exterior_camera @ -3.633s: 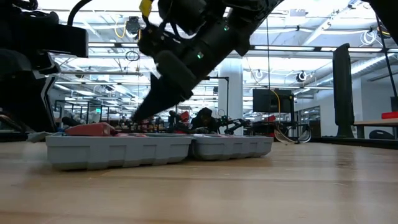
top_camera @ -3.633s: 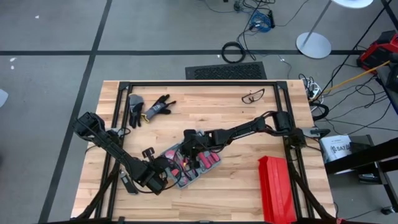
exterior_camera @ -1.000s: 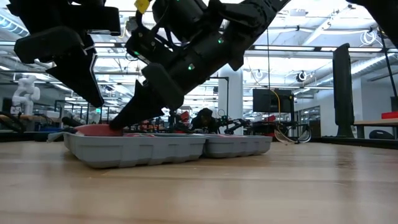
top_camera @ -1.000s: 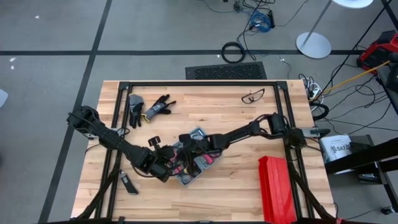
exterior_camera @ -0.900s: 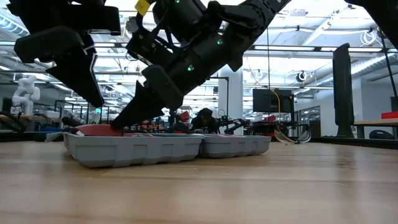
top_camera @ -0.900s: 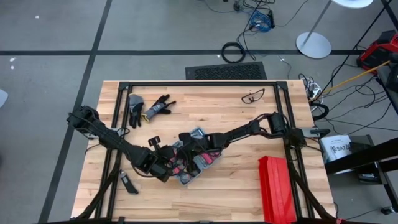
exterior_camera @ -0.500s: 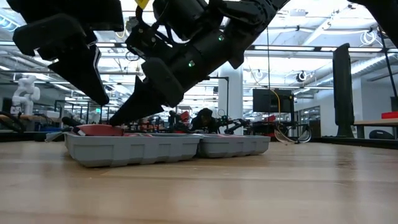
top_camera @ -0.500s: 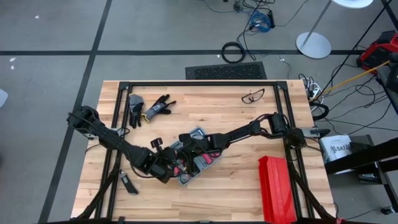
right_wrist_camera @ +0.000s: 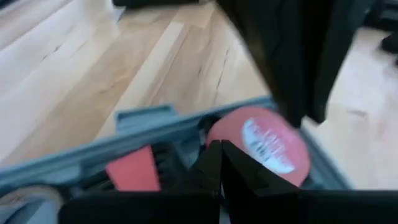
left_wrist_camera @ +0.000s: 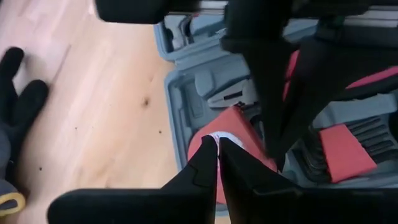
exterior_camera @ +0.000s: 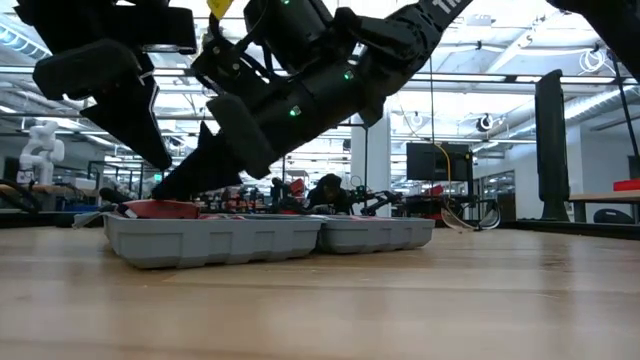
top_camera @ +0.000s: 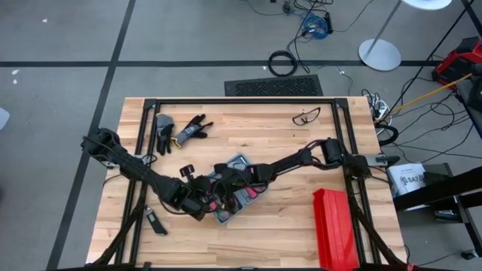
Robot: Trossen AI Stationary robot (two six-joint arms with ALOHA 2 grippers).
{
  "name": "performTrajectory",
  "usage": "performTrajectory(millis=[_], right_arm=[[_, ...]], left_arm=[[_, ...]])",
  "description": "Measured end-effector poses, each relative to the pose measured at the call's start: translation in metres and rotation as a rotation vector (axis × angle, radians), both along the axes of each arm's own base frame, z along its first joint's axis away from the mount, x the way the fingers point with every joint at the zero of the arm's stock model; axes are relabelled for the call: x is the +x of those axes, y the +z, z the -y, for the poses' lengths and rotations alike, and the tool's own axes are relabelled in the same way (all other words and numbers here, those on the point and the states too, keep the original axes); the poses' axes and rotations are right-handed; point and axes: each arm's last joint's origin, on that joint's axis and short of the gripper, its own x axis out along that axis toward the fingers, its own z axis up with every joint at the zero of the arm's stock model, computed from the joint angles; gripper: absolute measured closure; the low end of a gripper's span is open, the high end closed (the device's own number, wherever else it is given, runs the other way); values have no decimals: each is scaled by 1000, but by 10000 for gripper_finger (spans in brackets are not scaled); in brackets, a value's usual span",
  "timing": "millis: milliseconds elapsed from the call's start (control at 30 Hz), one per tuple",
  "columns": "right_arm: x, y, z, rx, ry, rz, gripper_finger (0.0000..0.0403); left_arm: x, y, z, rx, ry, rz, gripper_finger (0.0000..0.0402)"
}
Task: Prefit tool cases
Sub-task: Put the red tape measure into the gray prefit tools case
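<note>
Case [top_camera: 235, 197] lies open mid-table, both halves flat. Left gripper [left_wrist_camera: 217, 144] and right gripper [right_wrist_camera: 221, 149], each with fingers pressed together and holding nothing: the right pokes at the round red tool [right_wrist_camera: 264, 143] in its slot, the left hovers just above it. Step: seating tools. Next probably calls for pressing it flush.
</note>
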Motion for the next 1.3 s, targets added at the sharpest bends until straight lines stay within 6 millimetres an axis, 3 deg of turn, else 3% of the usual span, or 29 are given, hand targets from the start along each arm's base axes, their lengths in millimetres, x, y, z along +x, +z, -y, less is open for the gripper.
performTrajectory(millis=[400, 600, 900, 1033, 1300], right_arm=[[0, 2, -4, 4, 7, 16, 403], [4, -20, -2, -5, -11, 24, 403], [5, -16, -1, -10, -8, 47, 403], [2, -8, -5, -44, 0, 23, 403], [-14, 28, -1, -125, -66, -80, 403]], left_arm=[[0, 0, 2, -6, -2, 13, 379], [0, 1, 2, 11, 3, 23, 379], [0, 1, 2, 13, 3, 29, 379], [3, 1, 3, 7, 4, 59, 379], [14, 1, 1, -42, -2, 111, 379]])
